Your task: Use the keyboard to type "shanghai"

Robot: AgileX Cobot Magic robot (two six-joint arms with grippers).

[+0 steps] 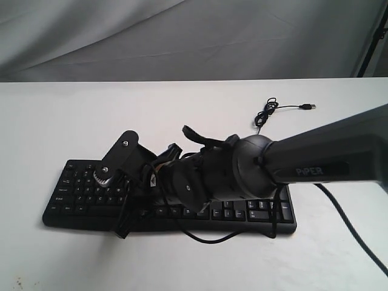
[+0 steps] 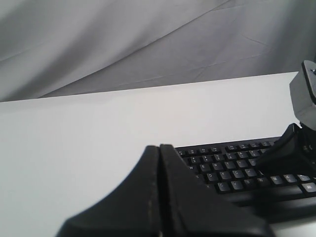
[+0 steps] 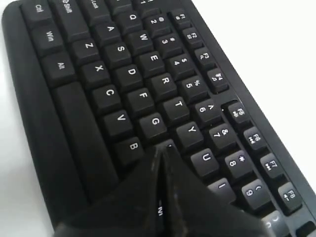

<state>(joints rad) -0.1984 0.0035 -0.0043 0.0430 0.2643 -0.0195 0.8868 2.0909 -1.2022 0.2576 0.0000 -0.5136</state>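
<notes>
The black keyboard (image 1: 254,212) lies flat on the white table (image 1: 54,121), its white-lettered keys facing up. My right arm (image 1: 315,157) reaches across from the right and hides the keyboard's middle. In the right wrist view my right gripper (image 3: 162,149) is shut with nothing in it; its joined tips sit on the key just past G (image 3: 155,122), between B (image 3: 133,147) and U (image 3: 206,158). My left gripper (image 2: 159,148) is shut and empty, hanging off the keyboard's (image 2: 222,170) left end, apart from it. The right gripper's fingers (image 2: 281,150) come down onto the keys.
The keyboard's thin black USB cable (image 1: 285,108) lies coiled behind it at the back right, plug loose on the table. An arm cable (image 1: 206,237) loops over the keyboard's front edge. A grey cloth backdrop (image 1: 182,36) hangs behind the table.
</notes>
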